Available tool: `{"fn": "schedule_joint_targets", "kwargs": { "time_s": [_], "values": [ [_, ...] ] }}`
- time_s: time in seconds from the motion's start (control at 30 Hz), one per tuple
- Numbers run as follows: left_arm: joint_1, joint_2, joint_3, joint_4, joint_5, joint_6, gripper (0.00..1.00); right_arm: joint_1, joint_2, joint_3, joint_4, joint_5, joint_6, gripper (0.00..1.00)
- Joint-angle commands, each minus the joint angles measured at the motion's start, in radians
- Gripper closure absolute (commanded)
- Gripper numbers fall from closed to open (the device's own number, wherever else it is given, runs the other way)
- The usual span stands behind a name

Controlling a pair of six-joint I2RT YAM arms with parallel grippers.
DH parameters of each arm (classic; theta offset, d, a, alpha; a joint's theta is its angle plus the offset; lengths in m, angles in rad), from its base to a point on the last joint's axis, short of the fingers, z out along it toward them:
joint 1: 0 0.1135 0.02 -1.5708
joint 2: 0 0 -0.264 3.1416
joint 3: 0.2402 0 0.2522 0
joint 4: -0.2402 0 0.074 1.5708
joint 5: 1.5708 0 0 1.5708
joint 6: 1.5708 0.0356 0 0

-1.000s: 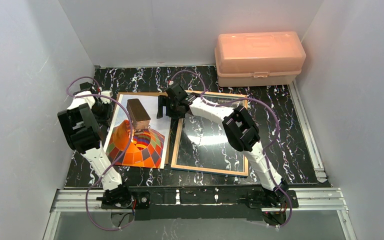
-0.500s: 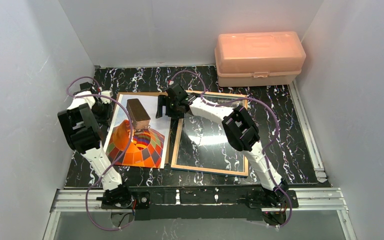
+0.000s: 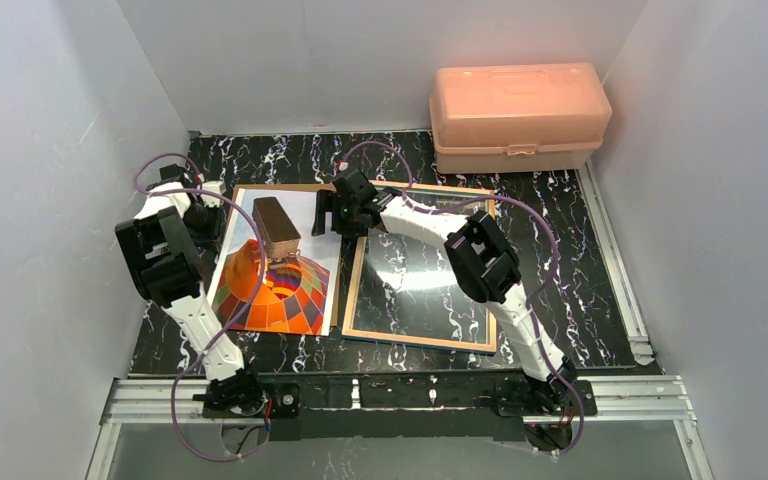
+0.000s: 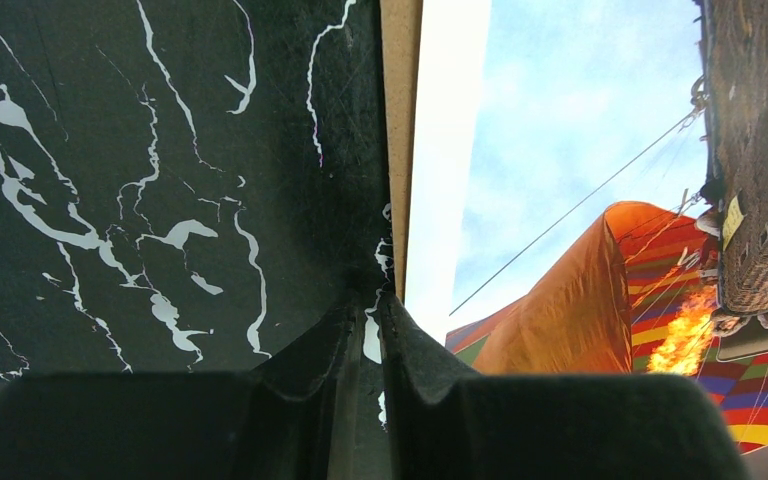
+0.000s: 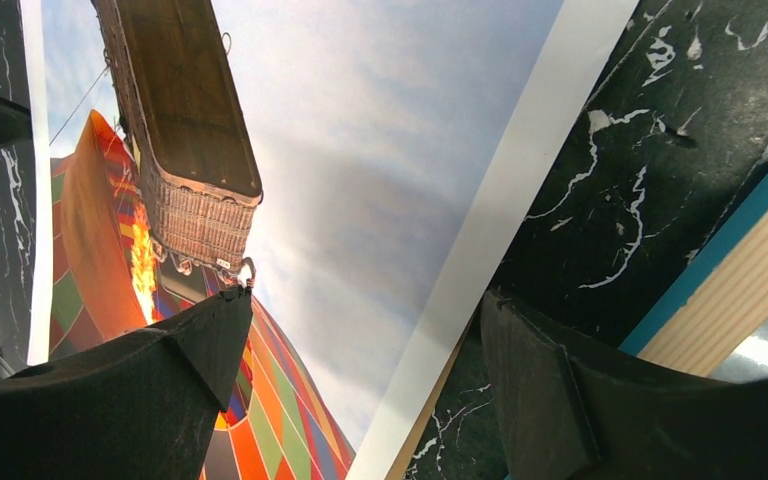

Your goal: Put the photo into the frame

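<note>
The photo (image 3: 278, 268), a hot-air balloon print, lies flat left of centre on a brown backing board (image 4: 400, 120). The frame (image 3: 420, 335) lies to its right, wood-coloured back up, its glass reflecting light. My left gripper (image 3: 210, 215) sits low at the photo's left edge (image 4: 440, 150). In the left wrist view its fingers (image 4: 368, 300) are shut to a thin slit with only table showing between them. My right gripper (image 3: 345, 215) stands open astride the photo's right edge (image 5: 500, 230), one fingertip (image 5: 225, 320) over the print, the other over bare table beside the frame's blue rim (image 5: 720, 255).
A pink plastic box (image 3: 516, 115) stands at the back right. White walls close in on three sides. A metal rail (image 3: 615, 260) runs along the table's right side. Purple cables loop over both arms.
</note>
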Motion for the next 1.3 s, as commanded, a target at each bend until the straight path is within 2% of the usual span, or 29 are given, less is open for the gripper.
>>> {"fn": "schedule_joint_targets", "kwargs": {
  "time_s": [0.0,1.07,1.27],
  "values": [
    [-0.015,0.013,-0.035,-0.05,0.052,-0.009,0.89,0.015,-0.072,-0.016,0.011,0.026,-0.028,0.08],
    [-0.015,0.024,-0.038,-0.052,0.06,-0.015,0.93,0.092,-0.104,0.019,0.004,0.116,-0.184,0.08],
    [-0.015,0.024,-0.038,-0.053,0.06,-0.016,0.93,0.093,-0.145,-0.059,0.093,0.074,-0.174,0.11]
  ]
}}
